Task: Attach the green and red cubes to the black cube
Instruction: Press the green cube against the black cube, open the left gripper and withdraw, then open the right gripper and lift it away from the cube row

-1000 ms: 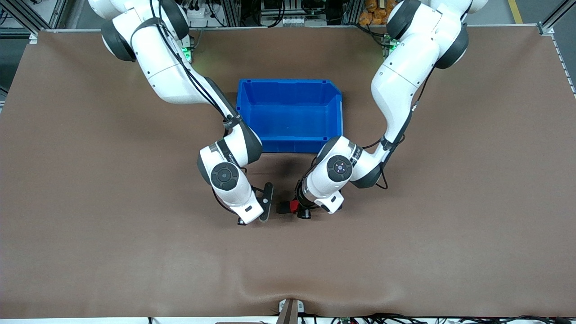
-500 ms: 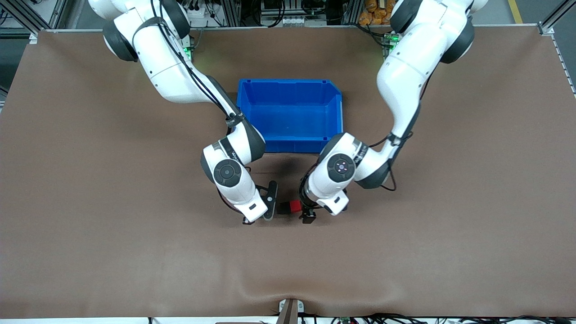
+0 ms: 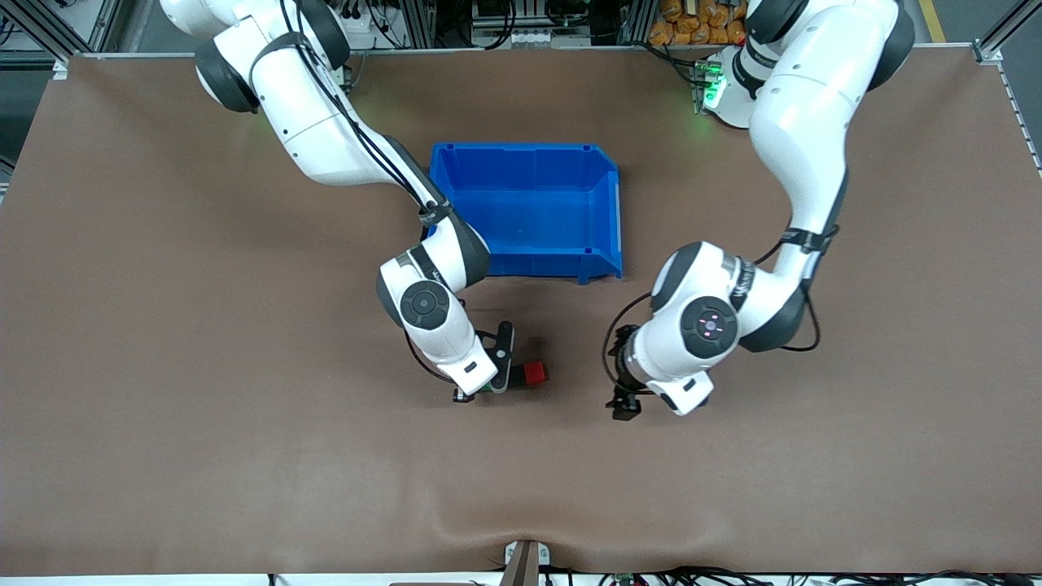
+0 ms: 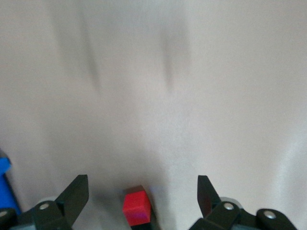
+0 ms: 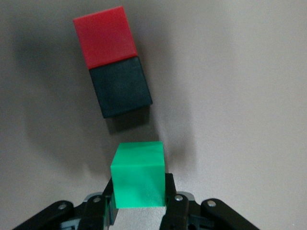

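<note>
Left gripper point(image 3: 620, 404) now withdrawn with fingers spread, red cube point(image 3: 535, 373) left joined to black cube point(image 5: 122, 86); right gripper point(image 5: 139, 203) pinching green cube point(image 5: 139, 175), approaching.

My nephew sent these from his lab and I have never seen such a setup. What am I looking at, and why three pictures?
Two white robot arms work over a brown table. The wide picture comes from a high camera facing them; each of the other two comes from a camera on one arm's wrist. On the table stand a blue bin and, nearer the camera, a red cube touching a black cube. The right gripper is shut on a green cube, close beside the black one. The left gripper is open over bare table, toward the left arm's end.
</note>
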`<state>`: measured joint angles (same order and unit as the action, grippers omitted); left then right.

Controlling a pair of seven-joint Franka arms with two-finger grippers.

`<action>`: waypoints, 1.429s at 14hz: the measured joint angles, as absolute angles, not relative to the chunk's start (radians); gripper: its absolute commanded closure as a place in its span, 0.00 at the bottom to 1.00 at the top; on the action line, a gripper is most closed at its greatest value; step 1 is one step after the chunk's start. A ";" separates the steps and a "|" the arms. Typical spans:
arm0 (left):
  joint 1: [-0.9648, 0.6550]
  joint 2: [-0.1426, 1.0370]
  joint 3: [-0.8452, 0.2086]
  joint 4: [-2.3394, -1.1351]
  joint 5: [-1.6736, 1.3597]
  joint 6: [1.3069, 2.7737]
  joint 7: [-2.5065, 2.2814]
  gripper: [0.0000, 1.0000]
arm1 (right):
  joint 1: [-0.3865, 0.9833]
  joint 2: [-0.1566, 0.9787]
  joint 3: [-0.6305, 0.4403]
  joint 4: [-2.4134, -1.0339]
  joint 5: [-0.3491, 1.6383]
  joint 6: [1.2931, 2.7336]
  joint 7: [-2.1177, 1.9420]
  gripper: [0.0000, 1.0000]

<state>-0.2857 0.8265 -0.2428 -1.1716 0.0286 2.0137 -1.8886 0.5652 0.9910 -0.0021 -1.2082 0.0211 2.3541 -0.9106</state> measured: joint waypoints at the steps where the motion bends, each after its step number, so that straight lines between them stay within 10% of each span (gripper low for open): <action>1: -0.273 0.806 -0.243 -1.171 0.029 1.972 -1.849 0.00 | 0.569 0.992 -0.002 -1.207 0.021 2.355 -0.904 1.00; 6: -0.176 0.668 -0.244 -1.171 0.028 1.698 -1.568 0.00 | 0.584 0.999 -0.002 -1.203 0.021 2.386 -0.871 0.91; 7: -0.155 0.637 -0.244 -1.171 0.025 1.644 -1.508 0.00 | 0.587 0.999 -0.002 -1.203 0.021 2.389 -0.862 0.62; 8: -0.134 0.607 -0.244 -1.171 0.021 1.590 -1.455 0.00 | 0.590 1.000 -0.002 -1.203 0.021 2.391 -0.853 0.01; 20: 0.030 0.348 -0.245 -1.183 -0.003 1.263 -0.800 0.00 | 0.585 0.982 -0.010 -1.236 0.064 2.365 -0.817 0.00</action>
<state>0.0302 0.3476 -0.2446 -1.1828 -0.0029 1.2629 -0.8000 0.5854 0.9823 -0.0105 -1.2357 0.0639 2.3654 -0.8167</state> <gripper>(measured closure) 0.000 0.000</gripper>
